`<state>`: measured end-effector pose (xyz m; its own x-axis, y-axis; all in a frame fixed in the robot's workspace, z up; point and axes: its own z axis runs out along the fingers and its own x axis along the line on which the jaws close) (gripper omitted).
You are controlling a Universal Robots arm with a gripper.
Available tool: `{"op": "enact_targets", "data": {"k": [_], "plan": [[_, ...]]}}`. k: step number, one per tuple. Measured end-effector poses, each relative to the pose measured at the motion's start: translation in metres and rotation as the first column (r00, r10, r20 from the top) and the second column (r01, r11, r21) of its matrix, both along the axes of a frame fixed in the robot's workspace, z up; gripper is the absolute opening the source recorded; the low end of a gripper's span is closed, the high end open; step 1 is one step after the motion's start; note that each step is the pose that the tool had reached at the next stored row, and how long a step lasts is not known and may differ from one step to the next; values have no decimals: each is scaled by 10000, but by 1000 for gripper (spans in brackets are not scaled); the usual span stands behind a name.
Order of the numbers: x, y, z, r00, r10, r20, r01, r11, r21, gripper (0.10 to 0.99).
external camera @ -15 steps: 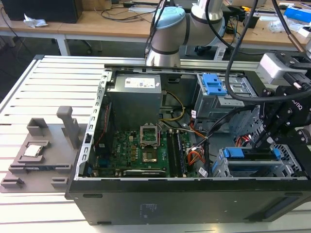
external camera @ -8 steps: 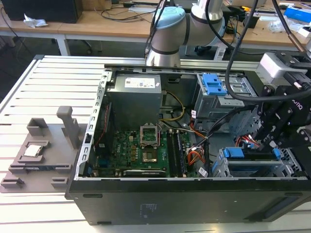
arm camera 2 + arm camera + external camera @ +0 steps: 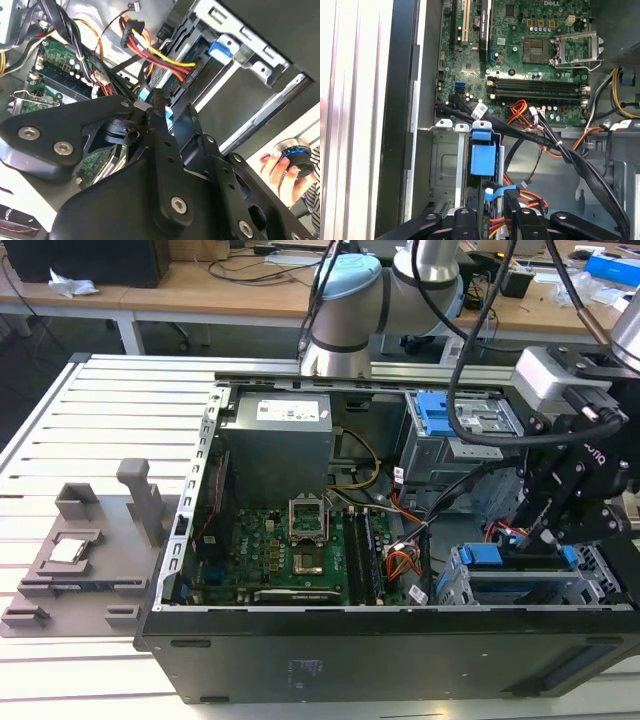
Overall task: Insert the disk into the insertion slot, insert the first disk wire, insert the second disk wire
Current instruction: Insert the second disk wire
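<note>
Second wrist view looks past the black linkage of the gripper (image 3: pixel 152 107), whose fingers stand part open at a thin blue cable end (image 3: pixel 144 94) by the edge of the disk (image 3: pixel 172 62); whether they truly pinch it, I cannot tell. First wrist view shows the same fingertips (image 3: pixel 512 197) close to a blue connector (image 3: pixel 495 192) just beside a bundle of red, orange and yellow wires (image 3: pixel 520 202). Beyond them the disk's blue carrier tab (image 3: pixel 482 155) stands seated in the insertion slot (image 3: pixel 445 160), a silver perforated cage at the case's front corner. Farther on lies the green motherboard (image 3: pixel 530 65) with its memory slots and processor socket. In the exterior view the gripper (image 3: pixel 545 530) hangs over the insertion slot (image 3: pixel 455 585) at the near corner of the open computer case (image 3: pixel 330 650) on the exterior view's right, with the disk (image 3: pixel 520 570) lying inside the cage. At the far side sits the taller grey cage with a blue tab (image 3: pixel 440 415), and behind it the arm's base (image 3: pixel 345 310).
</note>
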<state>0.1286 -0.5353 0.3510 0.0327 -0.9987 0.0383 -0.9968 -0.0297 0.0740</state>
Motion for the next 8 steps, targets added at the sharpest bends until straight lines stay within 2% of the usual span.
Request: {"op": "enact_targets", "data": {"k": [1, 3, 6, 8], "plan": [[-31, 9, -6, 10000, 6, 0, -6, 10000, -93, 345], [-77, 77, -22, 10000, 38, 0, -38, 9993, -368, 345], [-89, 139, -35, 10000, 67, -1, -67, 9983, -582, 345], [-93, 183, -51, 10000, 78, -3, -78, 9965, -830, 345]]}}
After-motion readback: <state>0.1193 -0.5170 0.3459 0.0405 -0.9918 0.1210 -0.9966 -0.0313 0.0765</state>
